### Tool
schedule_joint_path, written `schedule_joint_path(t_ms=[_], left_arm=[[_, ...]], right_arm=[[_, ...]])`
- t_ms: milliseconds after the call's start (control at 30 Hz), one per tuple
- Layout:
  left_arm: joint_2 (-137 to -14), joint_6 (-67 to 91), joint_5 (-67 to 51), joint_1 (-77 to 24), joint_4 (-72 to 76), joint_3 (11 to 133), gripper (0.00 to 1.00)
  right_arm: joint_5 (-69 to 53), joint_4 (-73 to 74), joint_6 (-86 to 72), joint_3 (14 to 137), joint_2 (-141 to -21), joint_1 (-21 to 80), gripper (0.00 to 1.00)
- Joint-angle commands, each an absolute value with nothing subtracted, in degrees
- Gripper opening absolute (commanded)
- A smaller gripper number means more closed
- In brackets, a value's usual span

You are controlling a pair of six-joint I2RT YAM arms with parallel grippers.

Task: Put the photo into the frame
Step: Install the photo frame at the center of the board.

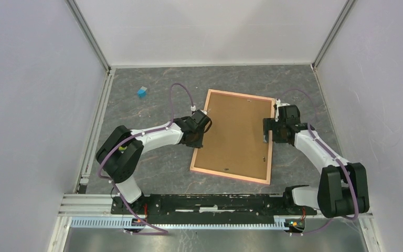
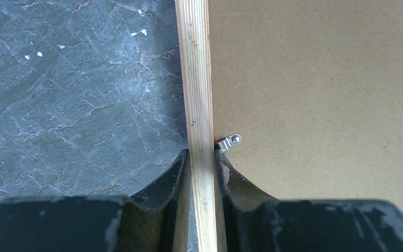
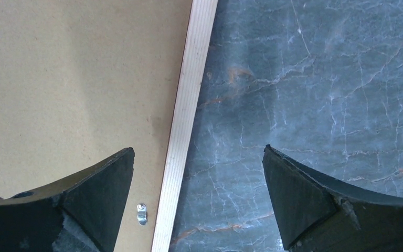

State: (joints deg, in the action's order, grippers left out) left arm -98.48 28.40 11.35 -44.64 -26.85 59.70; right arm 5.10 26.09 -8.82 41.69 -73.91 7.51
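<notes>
The frame (image 1: 230, 176) lies back side up on the dark table, its pale wooden rim round a brown backing board (image 1: 236, 134). The photo is hidden. My left gripper (image 1: 202, 127) is at the frame's left side. In the left wrist view it (image 2: 202, 155) is shut on the rim (image 2: 198, 79), one finger outside and one on the board side beside a small metal clip (image 2: 230, 142). My right gripper (image 1: 268, 131) hovers over the right side. In the right wrist view it (image 3: 199, 149) is open, its fingers straddling the rim (image 3: 189, 94) without touching it.
A small blue block (image 1: 142, 92) lies at the back left of the table. Another metal clip (image 3: 141, 213) sits on the backing board (image 3: 73, 79) near the right rim. White walls close in the table on three sides.
</notes>
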Motion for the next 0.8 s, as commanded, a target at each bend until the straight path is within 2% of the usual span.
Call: schedule_joint_path(t_ms=[0, 133, 200, 267, 300, 367, 467, 567, 700, 767], left_arm=[[-98.35, 30.3, 12.67, -41.73, -24.38, 56.29, 0.02], [-95.62, 30.11, 8.73, -41.57, -22.16, 53.89, 0.02], [-93.38, 31.46, 1.92, -41.57, -17.55, 50.5, 0.03], [-91.0, 34.01, -4.8, -41.59, -14.75, 47.38, 0.08], [-89.56, 34.84, -6.35, -41.68, -14.4, 46.43, 0.14], [-84.92, 35.52, -4.62, -41.66, -15.17, 45.17, 0.42], [-79.19, 32.72, 1.49, -41.54, -18.46, 47.66, 0.62], [-80.21, 29.59, 7.64, -41.27, -20.74, 53.76, 0.83], [-88.78, 25.78, 13.25, -41.22, -21.93, 63.88, 0.89], [-94.96, 23.57, 16.0, -41.18, -23.87, 70.02, 0.89]], right_arm=[[4.67, 26.56, -9.86, 40.79, -72.36, 7.56, 0.98], [0.4, 25.96, -10.19, 42.39, -75.07, 7.58, 0.98], [1.03, 25.33, -10.08, 42.67, -76.34, 7.6, 0.98], [2.49, 24.72, -9.75, 42.75, -77.58, 7.49, 0.98], [3.05, 24.7, -9.66, 42.96, -78.28, 7.53, 0.98], [3.43, 24.3, -9.62, 43.19, -79.17, 7.55, 0.98], [4.55, 22.07, -9.63, 42.46, -79.19, 7.56, 0.98], [6.76, 20.91, -9.3, 42.45, -79.61, 7.59, 0.96], [5.78, 18.06, -9.33, 41.4, -79.8, 7.52, 0.92], [4.67, 16.02, -9.39, 40.54, -79.87, 7.51, 0.86]])
